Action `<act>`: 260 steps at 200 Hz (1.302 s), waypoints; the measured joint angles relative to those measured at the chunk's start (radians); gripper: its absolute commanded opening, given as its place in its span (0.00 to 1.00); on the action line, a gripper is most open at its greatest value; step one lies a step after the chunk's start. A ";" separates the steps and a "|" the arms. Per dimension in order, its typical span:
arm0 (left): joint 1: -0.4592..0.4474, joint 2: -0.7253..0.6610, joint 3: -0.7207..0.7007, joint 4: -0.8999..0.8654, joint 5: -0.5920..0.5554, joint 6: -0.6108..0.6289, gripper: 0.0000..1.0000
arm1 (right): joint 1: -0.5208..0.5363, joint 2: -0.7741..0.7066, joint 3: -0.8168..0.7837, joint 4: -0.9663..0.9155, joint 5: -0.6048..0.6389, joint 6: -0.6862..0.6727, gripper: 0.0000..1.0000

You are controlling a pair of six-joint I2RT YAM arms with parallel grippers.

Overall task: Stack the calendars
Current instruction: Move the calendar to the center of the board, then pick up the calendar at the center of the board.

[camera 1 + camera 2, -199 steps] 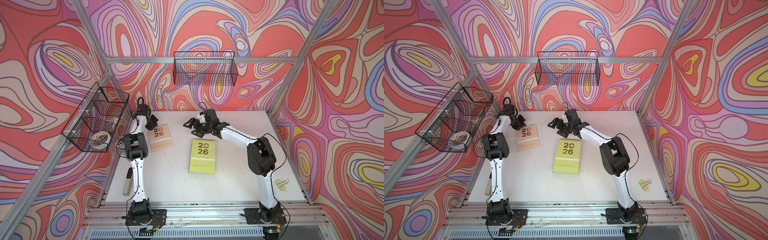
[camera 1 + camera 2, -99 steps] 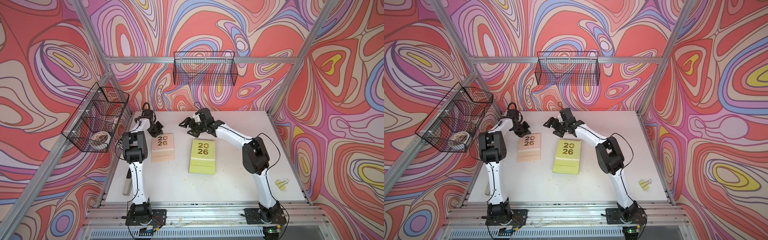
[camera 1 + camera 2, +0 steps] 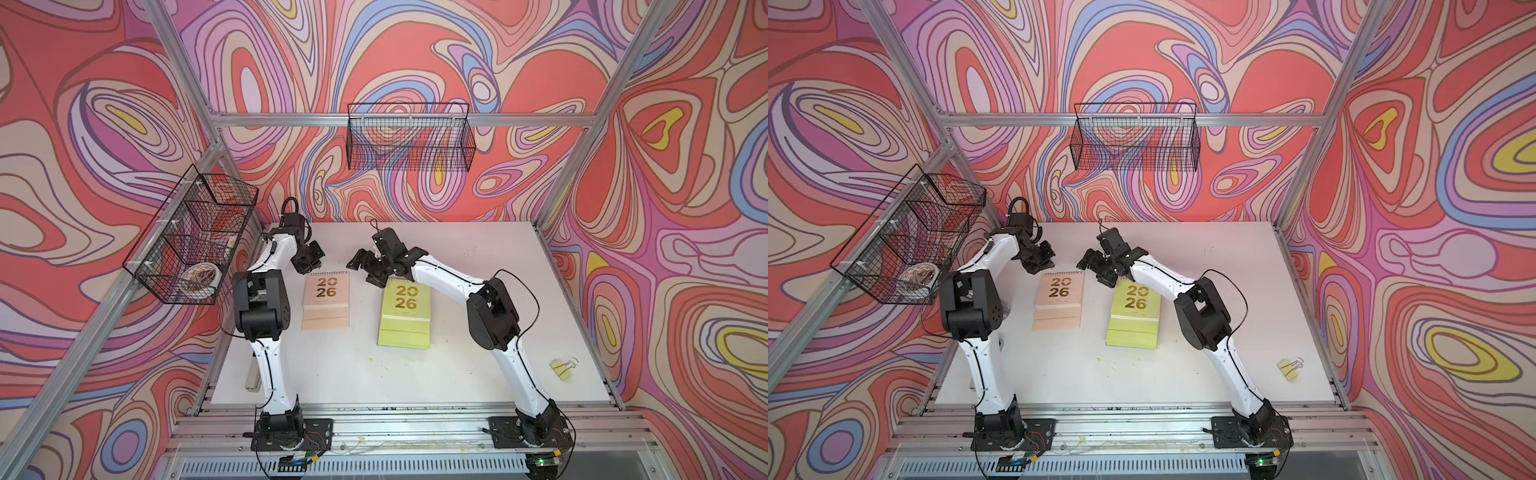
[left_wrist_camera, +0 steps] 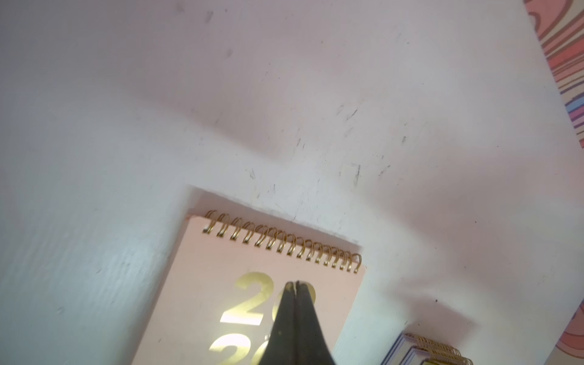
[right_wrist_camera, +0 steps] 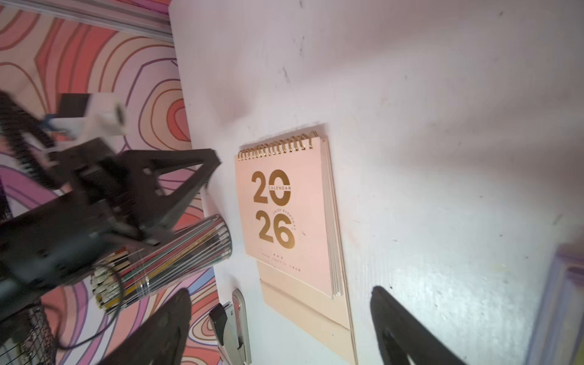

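A peach pink calendar (image 3: 326, 299) (image 3: 1059, 301) (image 5: 284, 221) lies flat and alone on the white table, left of centre. To its right, a lime green calendar (image 3: 405, 309) (image 3: 1133, 311) tops a pile, and lavender edges (image 4: 426, 350) of that pile show in the left wrist view. My left gripper (image 3: 309, 266) (image 3: 1038, 266) (image 4: 297, 282) is shut with nothing in it, its tips by the peach calendar's gold spiral end. My right gripper (image 3: 365, 270) (image 3: 1094, 270) (image 5: 281, 292) stands open and empty above the gap between the two, at their far ends.
A grey-black stapler (image 5: 234, 325) (image 3: 251, 376) lies at the table's left edge. A yellow binder clip (image 3: 563, 368) sits at the front right. Wire baskets hang on the left wall (image 3: 191, 241) and the back wall (image 3: 409, 141). A clear tube of pencils (image 5: 177, 252) stands at the left edge.
The peach calendar has slid toward the front and turned square to the table, with the shut left gripper following it. The open right gripper has moved left, off the green pile.
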 measured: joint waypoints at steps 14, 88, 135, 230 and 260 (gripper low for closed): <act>-0.001 -0.033 -0.006 -0.024 -0.040 0.034 0.00 | 0.009 0.012 0.003 -0.008 0.010 0.005 0.90; -0.012 -0.053 -0.116 -0.145 -0.280 0.165 0.00 | 0.038 0.105 0.085 -0.040 0.021 0.024 0.90; -0.012 -0.049 -0.116 -0.159 -0.361 0.208 0.00 | 0.050 0.138 0.110 -0.049 0.021 0.042 0.89; -0.012 0.036 -0.113 -0.183 -0.374 0.261 0.00 | 0.058 0.183 0.134 -0.042 0.002 0.068 0.89; -0.012 0.044 -0.114 -0.183 -0.362 0.267 0.00 | 0.063 0.193 0.147 -0.038 -0.002 0.070 0.89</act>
